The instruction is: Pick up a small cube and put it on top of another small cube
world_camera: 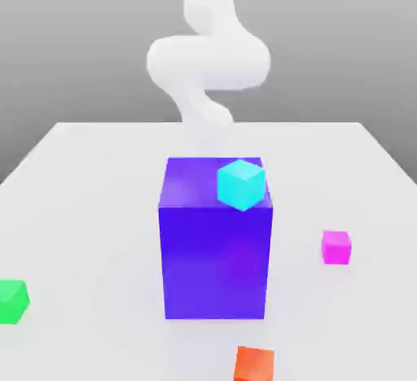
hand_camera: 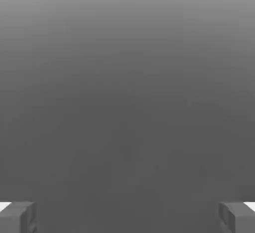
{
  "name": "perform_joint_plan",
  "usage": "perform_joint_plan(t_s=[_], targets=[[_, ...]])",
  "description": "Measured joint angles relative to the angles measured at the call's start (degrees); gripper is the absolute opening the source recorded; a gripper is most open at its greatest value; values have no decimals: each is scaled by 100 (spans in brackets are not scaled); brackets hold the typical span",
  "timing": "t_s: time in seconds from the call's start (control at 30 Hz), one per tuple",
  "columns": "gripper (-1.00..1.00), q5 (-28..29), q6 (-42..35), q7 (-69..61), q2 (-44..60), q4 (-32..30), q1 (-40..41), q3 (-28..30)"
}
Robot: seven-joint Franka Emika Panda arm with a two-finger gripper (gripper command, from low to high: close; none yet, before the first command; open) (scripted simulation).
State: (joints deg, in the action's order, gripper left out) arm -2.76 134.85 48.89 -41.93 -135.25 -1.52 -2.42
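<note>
You're looking at a simulated robot test scene: a plain white table [world_camera: 106, 208] beneath a white robot arm [world_camera: 208, 62].

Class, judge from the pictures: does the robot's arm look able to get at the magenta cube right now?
Probably yes: the gripper is open and empty, and the magenta cube sits uncovered, apart from the big blue-violet block.
</note>
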Motion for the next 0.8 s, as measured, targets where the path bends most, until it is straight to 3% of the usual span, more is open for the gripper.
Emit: perform_joint_plan(t_s=[0.3, 0.53, 0.63, 0.7, 0.8], targets=[[0, -912, 1305, 1488, 1670, -1417, -748, -1323], [0, -1111, 2354, 3014, 2985, -2515, -1253, -2573], [0, -759, 2825, 3962, 3580, -2992, -1364, -3074], [0, -5, 3155, 4785, 4027, -3177, -1378, -3133], [0, 1493, 3628, 5930, 4706, -3111, -2308, -1879]])
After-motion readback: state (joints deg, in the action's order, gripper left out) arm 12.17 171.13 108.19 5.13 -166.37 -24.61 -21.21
